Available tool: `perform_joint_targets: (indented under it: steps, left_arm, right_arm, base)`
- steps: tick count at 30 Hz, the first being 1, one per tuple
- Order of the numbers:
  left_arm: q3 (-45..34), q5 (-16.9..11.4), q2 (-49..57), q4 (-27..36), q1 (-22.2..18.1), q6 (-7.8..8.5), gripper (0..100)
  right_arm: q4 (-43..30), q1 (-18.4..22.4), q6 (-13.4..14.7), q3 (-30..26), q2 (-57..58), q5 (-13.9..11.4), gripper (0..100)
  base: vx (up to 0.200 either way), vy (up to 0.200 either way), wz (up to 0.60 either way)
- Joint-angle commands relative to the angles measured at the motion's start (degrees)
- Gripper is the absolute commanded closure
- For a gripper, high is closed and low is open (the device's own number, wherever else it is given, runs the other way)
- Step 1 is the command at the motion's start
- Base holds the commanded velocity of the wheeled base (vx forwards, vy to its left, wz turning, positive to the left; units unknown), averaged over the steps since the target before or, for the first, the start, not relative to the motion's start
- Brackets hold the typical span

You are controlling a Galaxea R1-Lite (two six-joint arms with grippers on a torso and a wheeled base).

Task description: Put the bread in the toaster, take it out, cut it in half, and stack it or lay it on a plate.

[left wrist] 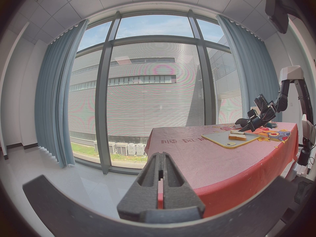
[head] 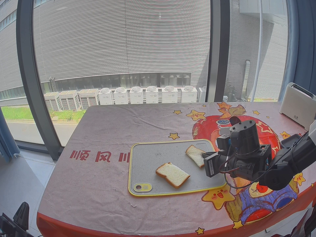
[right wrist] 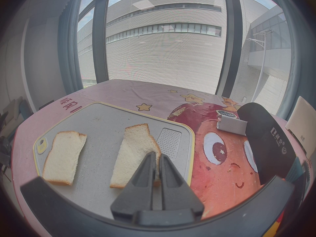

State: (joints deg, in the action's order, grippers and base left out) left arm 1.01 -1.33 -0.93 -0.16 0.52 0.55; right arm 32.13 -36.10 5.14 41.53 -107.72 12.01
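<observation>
Pinching the right bread half (right wrist: 133, 152) by its right edge, right claw (right wrist: 157, 155) is closed on it, on the cutting board (head: 148, 162). Plating step, likely; next calls for lifting toward the black plate (right wrist: 263, 139), far right. Left claw (left wrist: 161, 155) closed, empty.

toaster (head: 298, 106) cut by frame edge, bread half (head: 195, 154) partly behind right claw (head: 206, 155)

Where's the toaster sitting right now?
In the head view, the white toaster stands at the far right edge of the table, beyond the right arm's end effector and well right of the cutting board.
</observation>
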Motion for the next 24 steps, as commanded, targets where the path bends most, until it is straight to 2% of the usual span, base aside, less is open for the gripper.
perform_joint_targets:
  steps: [1,21,24]
  left_arm:
    - [-1.01,0.01,0.93,-0.02,0.0,0.07,100]
    - [-1.01,0.01,0.93,-0.02,0.0,0.07,100]
    - [-1.01,0.01,0.93,-0.02,0.0,-0.02,100]
  right_arm:
    - [0.65,-0.11,-0.05,-0.05,1.02,1.18,100]
    - [0.82,-1.87,-0.13,-1.02,6.38,1.44,100]
    - [0.82,-1.87,-0.66,-1.02,6.47,1.44,100]
  base:
    - [0.0,0.0,0.0]
    - [0.0,0.0,0.0]
    - [-0.2,0.0,0.0]
